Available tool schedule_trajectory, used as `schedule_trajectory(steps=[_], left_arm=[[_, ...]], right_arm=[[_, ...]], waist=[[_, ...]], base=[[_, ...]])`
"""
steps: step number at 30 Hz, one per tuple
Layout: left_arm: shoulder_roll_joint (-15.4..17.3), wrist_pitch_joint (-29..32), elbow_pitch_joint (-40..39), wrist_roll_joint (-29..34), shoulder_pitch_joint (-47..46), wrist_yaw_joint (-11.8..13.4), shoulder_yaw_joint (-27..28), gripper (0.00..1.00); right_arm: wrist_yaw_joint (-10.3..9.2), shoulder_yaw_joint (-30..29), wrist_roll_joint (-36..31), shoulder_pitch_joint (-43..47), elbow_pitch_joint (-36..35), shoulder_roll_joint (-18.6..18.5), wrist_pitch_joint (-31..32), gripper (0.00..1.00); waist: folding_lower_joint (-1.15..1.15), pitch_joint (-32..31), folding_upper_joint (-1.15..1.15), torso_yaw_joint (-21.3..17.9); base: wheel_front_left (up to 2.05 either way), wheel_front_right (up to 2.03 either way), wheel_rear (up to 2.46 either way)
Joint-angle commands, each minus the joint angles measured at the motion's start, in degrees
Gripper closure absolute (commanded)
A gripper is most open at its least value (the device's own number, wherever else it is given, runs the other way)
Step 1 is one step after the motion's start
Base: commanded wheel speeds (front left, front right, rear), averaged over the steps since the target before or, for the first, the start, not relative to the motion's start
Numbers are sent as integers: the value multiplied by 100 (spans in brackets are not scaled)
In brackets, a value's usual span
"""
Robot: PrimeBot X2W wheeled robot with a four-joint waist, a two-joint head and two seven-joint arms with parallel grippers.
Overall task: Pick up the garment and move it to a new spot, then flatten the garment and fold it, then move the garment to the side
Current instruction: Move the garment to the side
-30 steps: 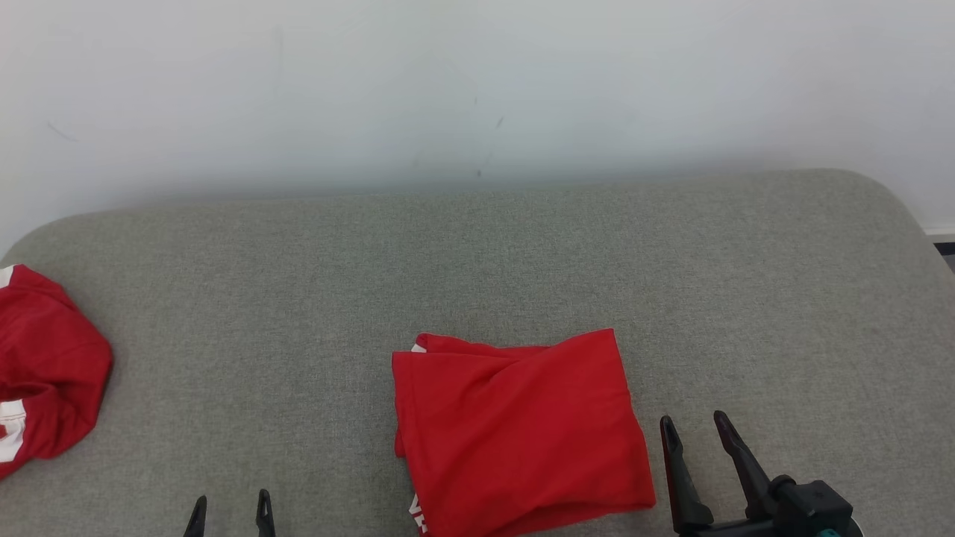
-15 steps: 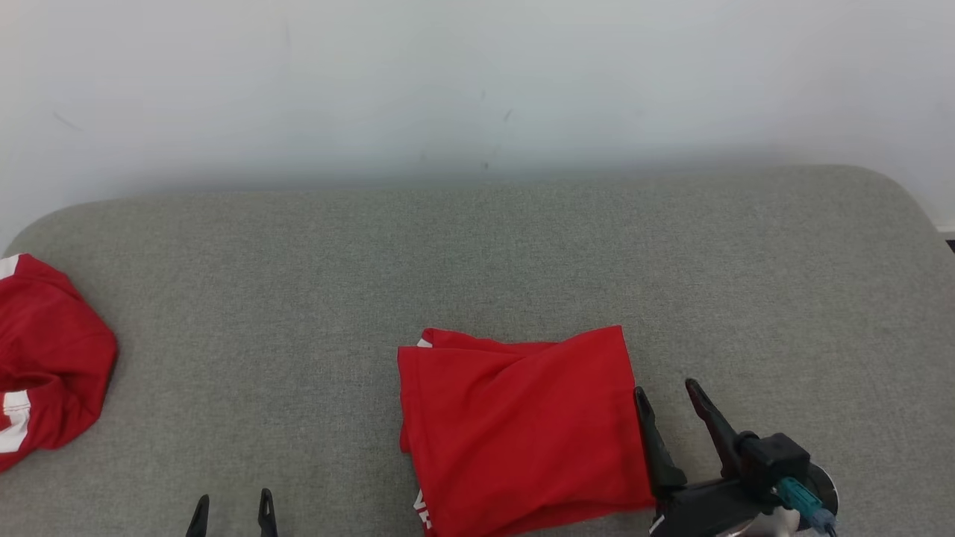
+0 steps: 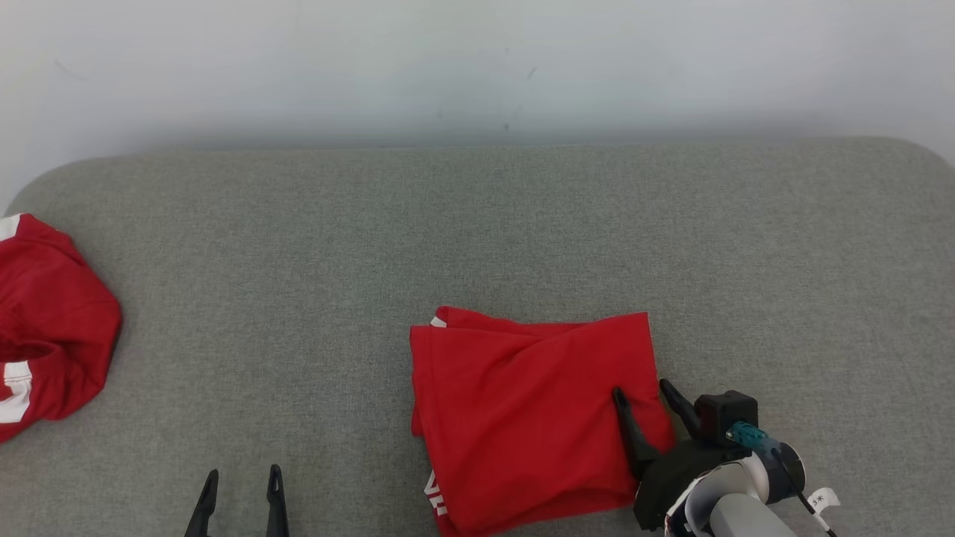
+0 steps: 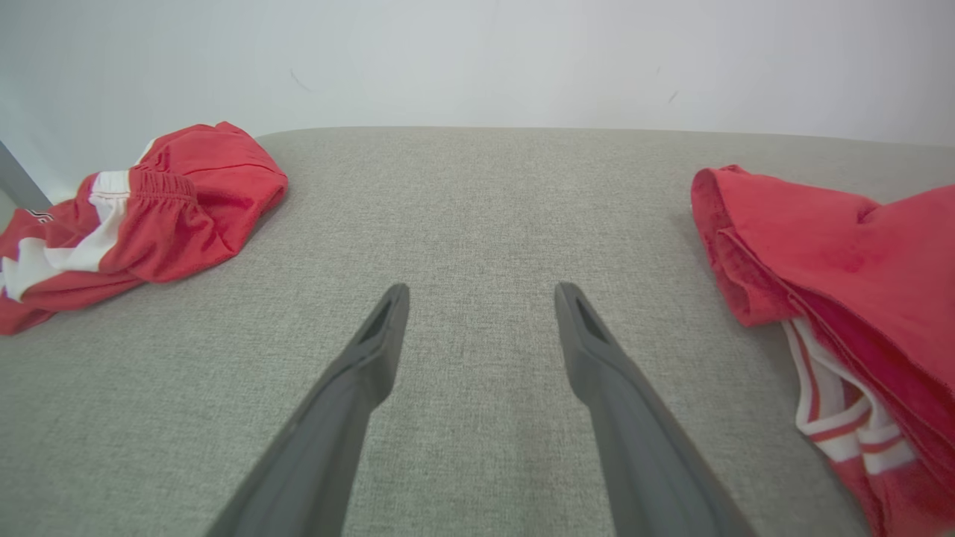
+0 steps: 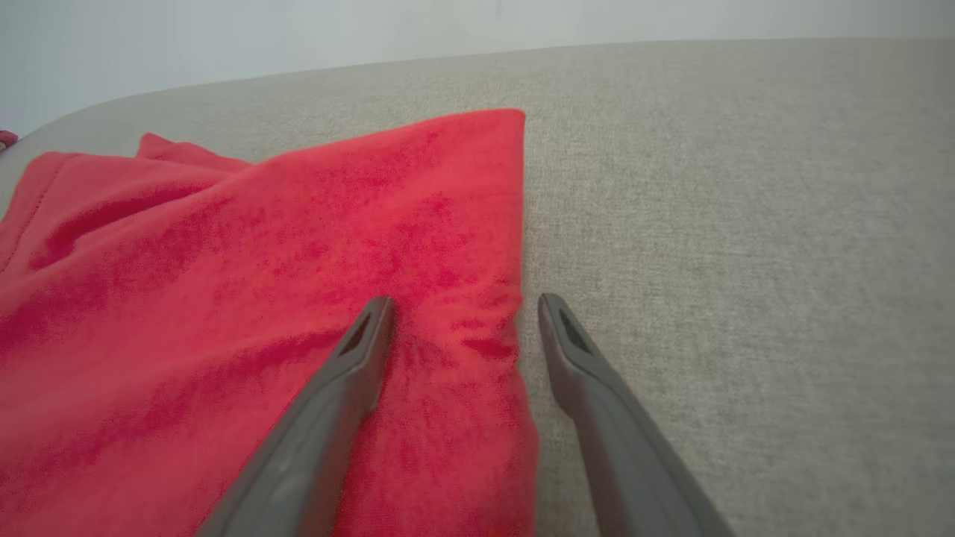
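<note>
Straddling garment edge: the right gripper (image 3: 641, 388) is sitting at the near right of the garment with its jaws spread apart and grasping nothing. One finger is pressing down on the red fabric, where small wrinkles are gathering around its tip. The other finger is lying over the grey surface (image 3: 448, 239), just beside the garment's right edge.
Garment: the folded red garment (image 3: 522, 410) is lying flat on the near middle of the surface, in a roughly rectangular shape. A lower layer is peeking out along its far left corner, and white striped trim is showing at its near left corner.
Left gripper: the left gripper (image 3: 244, 471) is hovering at the near left, well apart from the garment, with jaws released and nothing between them. In the left wrist view it (image 4: 481, 287) is pointing at bare grey fabric.
Second garment: a crumpled red and white garment (image 3: 52, 321) is lying at the far left edge of the surface, well apart from both grippers.
Background: a pale wall (image 3: 448, 67) is standing behind the far edge of the surface.
</note>
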Motion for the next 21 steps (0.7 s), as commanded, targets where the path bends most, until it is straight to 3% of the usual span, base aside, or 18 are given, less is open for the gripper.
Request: schedule_trajectory(steps=[1, 6, 7, 8, 14, 21], left_arm=[[-2, -18, 3, -29, -73, -7, 4, 0], [-2, -18, 12, -41, -123, 1, 6, 0], [-2, -18, 15, -50, -140, 5, -7, 0], [-2, -18, 20, -62, -152, 9, -17, 0], [-3, -18, -9, -128, -210, 32, -44, 0], [-2, -18, -135, -189, -361, -1, -32, 0]], right_arm=[[-15, 21, 27, -22, 42, 27, -21, 0], [-15, 313, 237, -279, 651, 74, -4, 0], [-15, 385, 296, -312, 729, 84, -2, 47], [-15, 455, 332, -347, 786, 90, -2, 100], [-15, 713, 594, -717, 823, -63, -7, 100], [-15, 817, 659, -1498, 713, -534, -12, 100]], waist=[[0, 44, -1, 20], [0, 109, -1, 28], [0, 114, -1, 30], [0, 119, -1, 34], [0, 192, -1, 52], [0, 534, -1, 47]], base=[[0, 0, 0], [0, 0, 0], [0, 0, 0], [0, 0, 0], [0, 0, 0], [0, 0, 0]])
